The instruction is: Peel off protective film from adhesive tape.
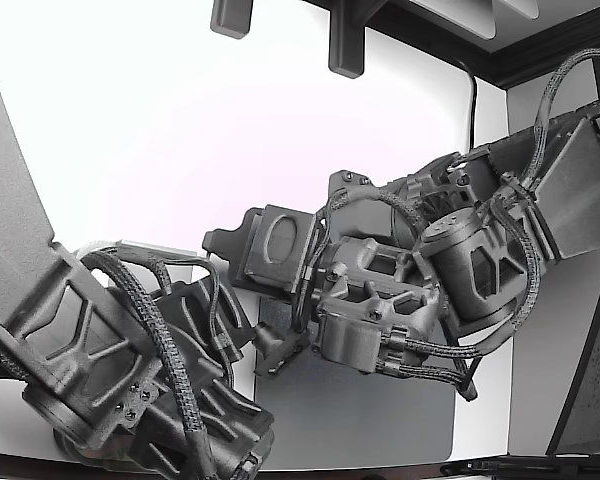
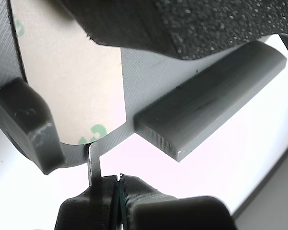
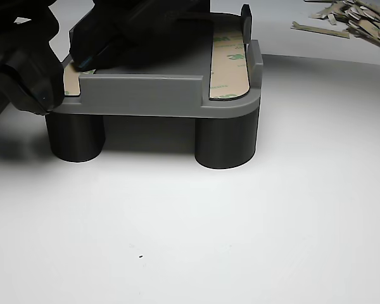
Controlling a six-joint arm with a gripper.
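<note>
The grey part (image 3: 145, 95) stands on two dark round legs. Beige protective film with green print covers a tape strip (image 3: 228, 63) along its right side in the other view. A second strip (image 3: 71, 80) lies at the left corner, and the wrist view shows it close up as protective film (image 2: 72, 81). My gripper (image 2: 116, 191) is at this strip's rounded end with its jaws pressed together. A thin pale blade (image 2: 93, 165) rises from one finger to the film's edge. No film shows between the jaws. In the other view the gripper (image 3: 82, 63) is a dark mass over that corner.
A pile of peeled film scraps (image 3: 358, 16) lies at the back right of the white table (image 3: 209, 240). A raised grey bar (image 2: 211, 100) runs across the part beside the film. In the exterior view two dark arms (image 1: 400, 280) crowd over a grey mat (image 1: 380, 415).
</note>
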